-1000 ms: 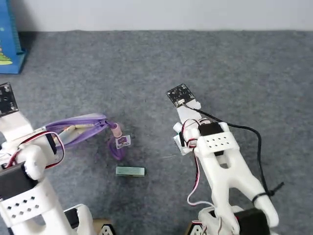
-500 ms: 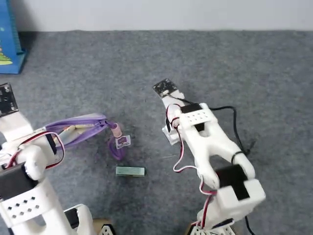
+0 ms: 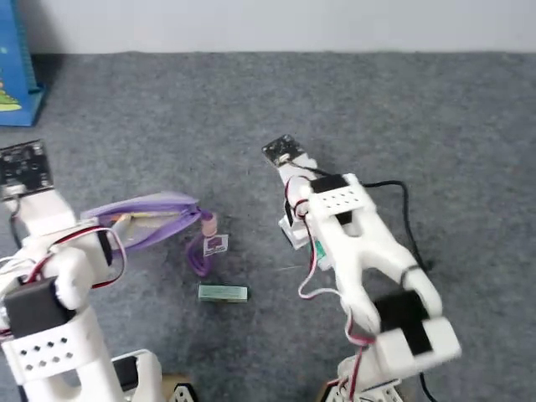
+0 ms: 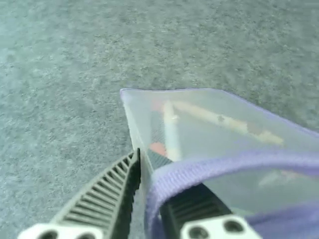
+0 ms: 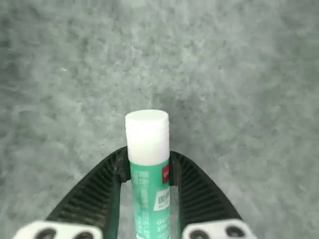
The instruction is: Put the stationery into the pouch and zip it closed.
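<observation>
now, left fingers [image 4: 130, 172] clamped on edge of purple pouch [image 3: 146, 219], which sits at left side of grey bench [image 3: 402, 117]. pouch wall see-through, pale pencil-like sticks visible inside. small tag [image 3: 215, 244] hangs off pouch end nearest middle. right fingers [image 5: 112, 174] clamped on glue stick [image 5: 147, 144], white cap poking past tips, over bare bench, apart from pouch. green block [image 3: 223, 292] flat on bench near tag. blue box [image 3: 15, 75] at far left corner.
</observation>
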Robot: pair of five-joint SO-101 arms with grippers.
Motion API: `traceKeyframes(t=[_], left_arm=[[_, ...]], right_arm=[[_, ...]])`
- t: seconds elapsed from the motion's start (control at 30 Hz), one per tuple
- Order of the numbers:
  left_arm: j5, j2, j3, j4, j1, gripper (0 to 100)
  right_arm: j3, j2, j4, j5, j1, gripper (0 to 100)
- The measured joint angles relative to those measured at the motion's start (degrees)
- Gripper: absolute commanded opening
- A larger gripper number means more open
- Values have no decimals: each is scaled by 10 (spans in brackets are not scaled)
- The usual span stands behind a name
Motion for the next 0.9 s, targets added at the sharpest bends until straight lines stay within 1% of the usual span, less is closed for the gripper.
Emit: traceKeyframes(t=[0.17,0.27,0.33,0.43,0.57,0.7,0.9], left_arm=[[2,6,1,-12,55,14],[22,6,1,-28,76,14],[30,6,1,-33,91,14],[39,7,2,-33,111,14],[54,7,1,-33,119,14],[59,7,1,-33,120,14],[59,7,1,-33,120,14]], right_arm=[[69,-160,28,0,-2,8],[117,-276,31,0,-6,8],[141,-357,31,-15,-24,8],[152,-476,31,-57,-45,8],[152,-610,31,-86,-99,8],[152,-686,11,-117,-155,8],[154,-709,-100,-171,-211,8]])
